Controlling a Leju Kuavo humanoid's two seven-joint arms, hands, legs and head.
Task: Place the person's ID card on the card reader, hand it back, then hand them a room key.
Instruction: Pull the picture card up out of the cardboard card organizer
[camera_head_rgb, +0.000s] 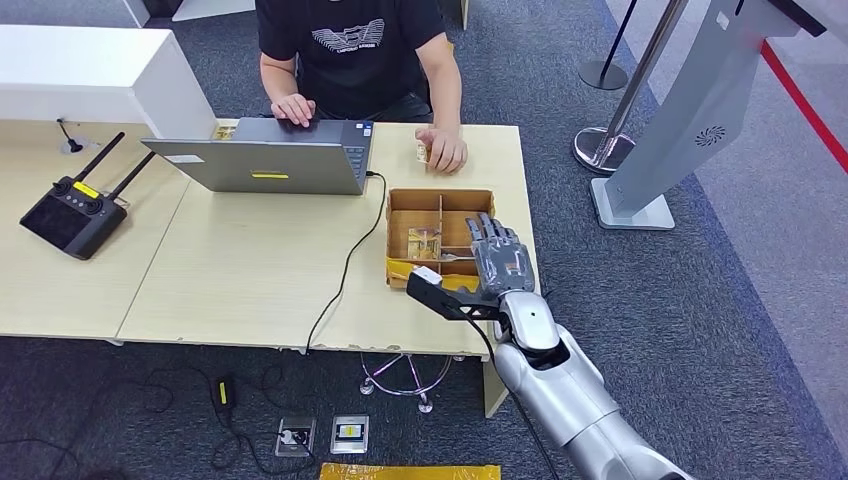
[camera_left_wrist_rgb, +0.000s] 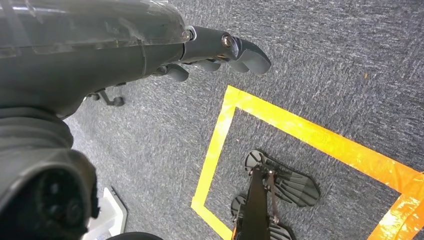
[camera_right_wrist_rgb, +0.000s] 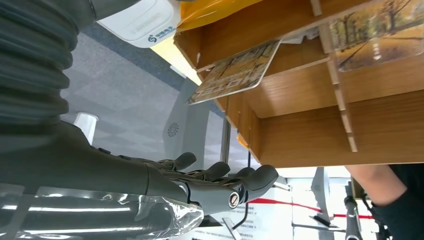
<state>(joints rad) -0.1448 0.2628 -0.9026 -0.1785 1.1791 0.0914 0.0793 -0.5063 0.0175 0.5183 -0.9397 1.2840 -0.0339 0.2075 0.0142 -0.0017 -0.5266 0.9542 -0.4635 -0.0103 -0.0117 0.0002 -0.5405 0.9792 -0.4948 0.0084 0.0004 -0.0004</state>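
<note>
A wooden divided box (camera_head_rgb: 398, 208) stands at the table's right end, with a picture-printed key card (camera_head_rgb: 425, 243) lying in one compartment. The right wrist view shows that card (camera_right_wrist_rgb: 235, 72) lying flat and a second card (camera_right_wrist_rgb: 377, 30) leaning in another compartment. My right hand (camera_head_rgb: 500, 258) hovers flat over the box's right side, fingers (camera_right_wrist_rgb: 220, 172) stretched out, holding nothing. A white card reader (camera_head_rgb: 427, 274) sits at the box's near edge (camera_right_wrist_rgb: 142, 22). The person's hand (camera_head_rgb: 445, 150) rests on the table holding a small card (camera_head_rgb: 423, 150). My left hand (camera_left_wrist_rgb: 220, 50) hangs over the floor, holding nothing.
An open grey laptop (camera_head_rgb: 265, 160) sits in front of the seated person, its cable running off the table's near edge. A black remote controller (camera_head_rgb: 72, 215) lies at the left. A grey kiosk stand (camera_head_rgb: 680, 130) and a barrier post (camera_head_rgb: 600, 145) stand to the right.
</note>
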